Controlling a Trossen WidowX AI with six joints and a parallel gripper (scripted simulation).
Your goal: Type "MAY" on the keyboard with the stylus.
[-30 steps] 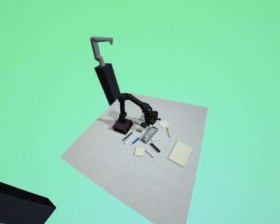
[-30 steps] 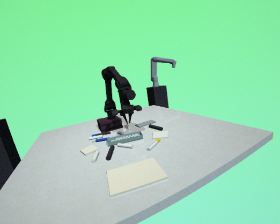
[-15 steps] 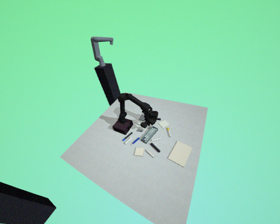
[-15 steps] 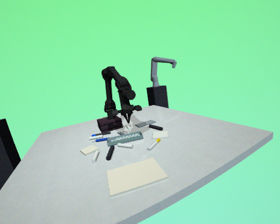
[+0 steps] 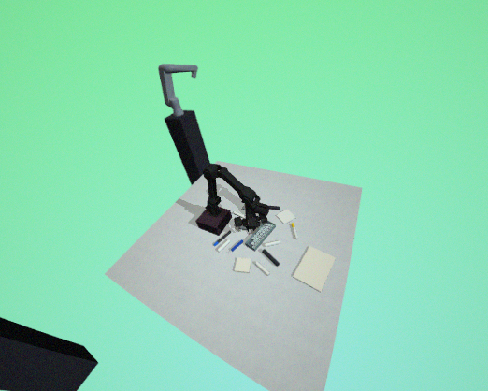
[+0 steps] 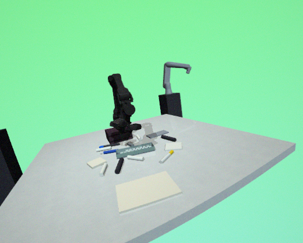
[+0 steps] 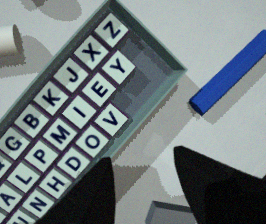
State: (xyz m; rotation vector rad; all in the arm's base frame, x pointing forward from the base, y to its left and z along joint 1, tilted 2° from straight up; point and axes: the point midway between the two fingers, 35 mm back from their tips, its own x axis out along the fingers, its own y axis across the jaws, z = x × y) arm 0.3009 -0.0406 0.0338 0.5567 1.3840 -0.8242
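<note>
A grey table point(image 6: 228, 163) carries a keyboard point(image 6: 136, 150), scattered markers and cream pads
</note>
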